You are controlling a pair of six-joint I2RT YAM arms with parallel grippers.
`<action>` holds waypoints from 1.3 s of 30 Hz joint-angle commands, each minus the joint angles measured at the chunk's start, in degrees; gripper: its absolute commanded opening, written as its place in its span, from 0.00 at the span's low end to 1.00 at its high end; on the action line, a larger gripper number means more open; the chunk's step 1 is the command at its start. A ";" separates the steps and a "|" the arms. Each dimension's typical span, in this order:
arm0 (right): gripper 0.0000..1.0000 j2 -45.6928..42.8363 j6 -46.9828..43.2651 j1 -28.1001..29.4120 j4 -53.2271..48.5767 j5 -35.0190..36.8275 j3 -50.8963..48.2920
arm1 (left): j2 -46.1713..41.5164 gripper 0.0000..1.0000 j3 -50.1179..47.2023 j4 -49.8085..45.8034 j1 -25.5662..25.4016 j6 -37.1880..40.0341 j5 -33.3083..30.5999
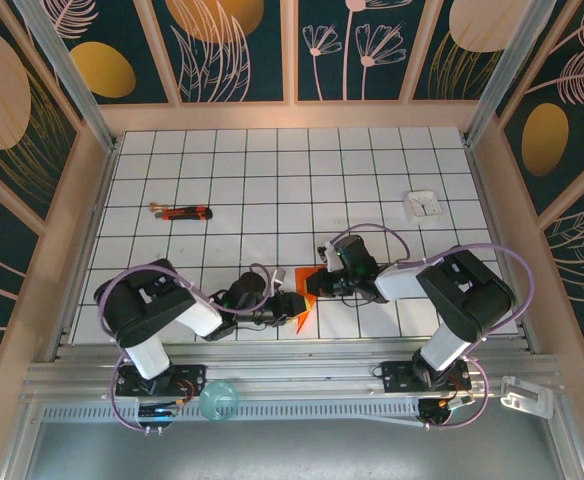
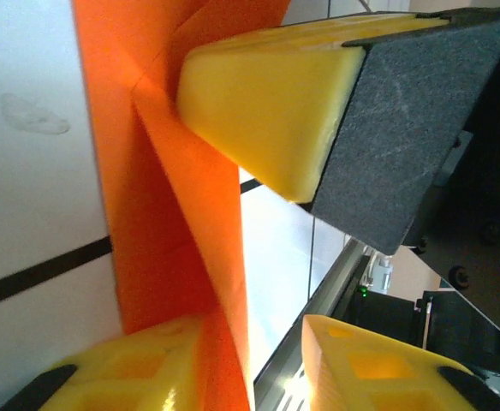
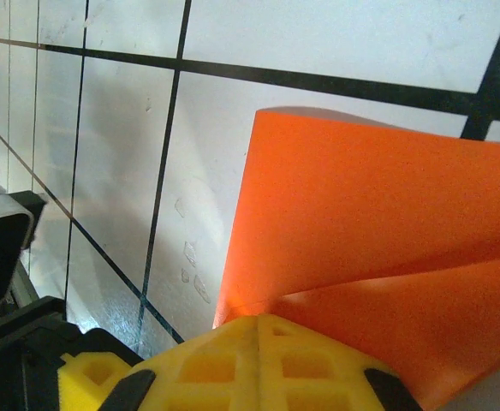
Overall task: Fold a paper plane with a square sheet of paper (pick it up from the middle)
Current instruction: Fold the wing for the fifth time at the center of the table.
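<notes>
The orange-red square sheet of paper point(image 1: 303, 318), folded and creased, stands up off the table near its front edge, between my two grippers. My right gripper point(image 1: 322, 283) is shut on the paper's far end; in the right wrist view its fingers point(image 3: 263, 330) meet with the paper point(image 3: 361, 197) curling out from between them. My left gripper point(image 1: 294, 305) sits at the paper's near end. In the left wrist view its jaws point(image 2: 250, 330) stand apart, and the paper point(image 2: 173, 240) rests against the left finger only. The right gripper's yellow finger point(image 2: 267, 111) presses the paper from above.
A red-and-black stick-like tool point(image 1: 184, 212) lies at the left middle of the gridded table. A small white square object point(image 1: 424, 205) lies at the right. A teal round thing point(image 1: 218, 400) sits on the front rail by the left base. Walls enclose the table.
</notes>
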 commanded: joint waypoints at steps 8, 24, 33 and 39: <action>0.00 2.56 -1.98 -0.23 -3.57 1.81 -0.52 | -7.50 0.34 -0.94 -19.28 -0.23 4.37 -0.30; 0.00 3.02 0.08 -0.14 -2.20 1.98 -0.78 | -3.46 0.16 0.42 -13.11 -0.61 2.46 4.92; 0.00 3.20 0.65 -0.15 -1.61 2.33 -1.39 | -2.70 0.14 0.47 -13.54 -1.13 3.05 5.46; 0.00 3.58 1.18 -0.09 -1.01 2.03 -1.53 | -3.35 0.12 0.07 -13.73 -1.39 3.42 5.11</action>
